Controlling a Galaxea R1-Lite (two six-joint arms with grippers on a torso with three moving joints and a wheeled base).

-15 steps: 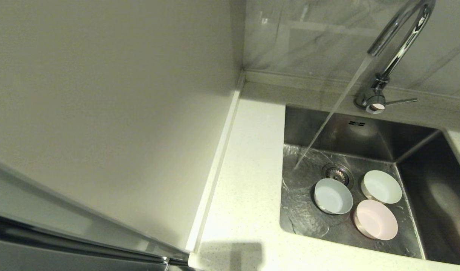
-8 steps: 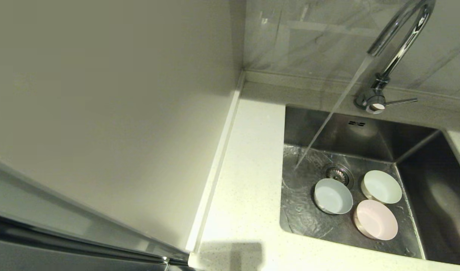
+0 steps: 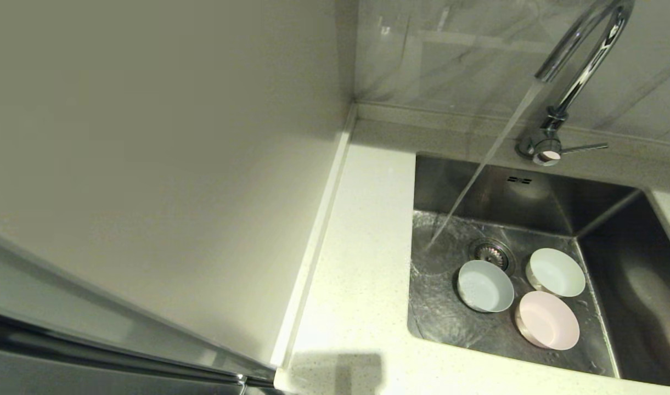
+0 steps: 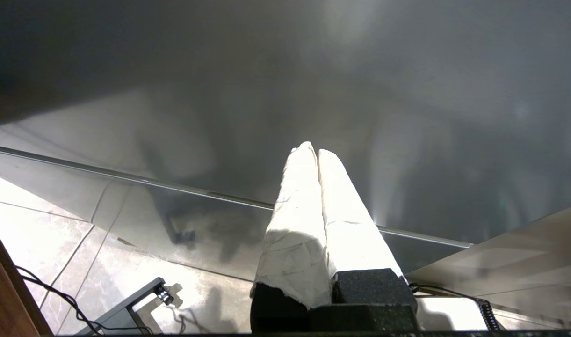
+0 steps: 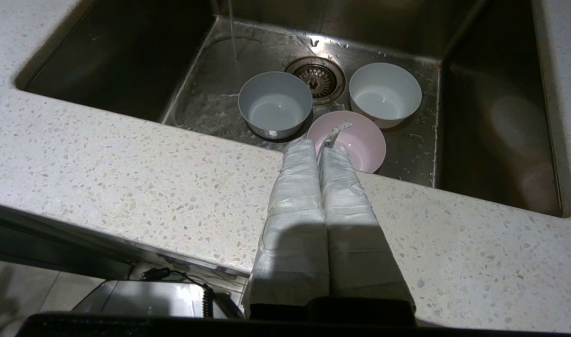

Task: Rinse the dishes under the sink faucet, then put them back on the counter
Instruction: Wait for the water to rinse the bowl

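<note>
Right claw (image 5: pixel 319 146): fingers pressed flat together, nothing held. It sits over the front strip of the counter (image 5: pixel 126 159), tips pointing into the sink (image 5: pixel 495 117), lined up with the near rim of the pink bowl (image 5: pixel 360 140) but apart from it. A loose scrap of wrapping sticks off the fingertips. Left claw (image 4: pixel 317 152): also closed and empty, parked low facing a cabinet front, well away from the sink.

All three bowls are on the sink floor, upright, mouths up. Blue bowl (image 3: pixel 485 286) touches the edge of the drain (image 3: pixel 492 253); white bowl (image 3: pixel 556 272) is on the other side of the drain; pink sits nearest the robot, between and in front of those two, close to both. Round, so no long axis; each one's axis is near vertical, with no preferred grasp direction around the rim.

Faucet (image 3: pixel 579 60) is running. Stream (image 3: pixel 480 170) lands on bare sink floor beside the blue bowl, not in any bowl.

Risks, as judgement:
- Bowls are packed. Spreading the fingers over the pink rim probably nudges blue or white.
- Wet thin rims plus wrapped fingers: pinch could slip, bowl drops back and clatters.
- Blue and white hold a little water. Tilting on lift would spill it, maybe onto the counter.
- Loose scrap could catch a rim or foul the pinch.
- Stream is offset, so a bowl has to be carried sideways under it. Splash onto the claw is likely.
</note>
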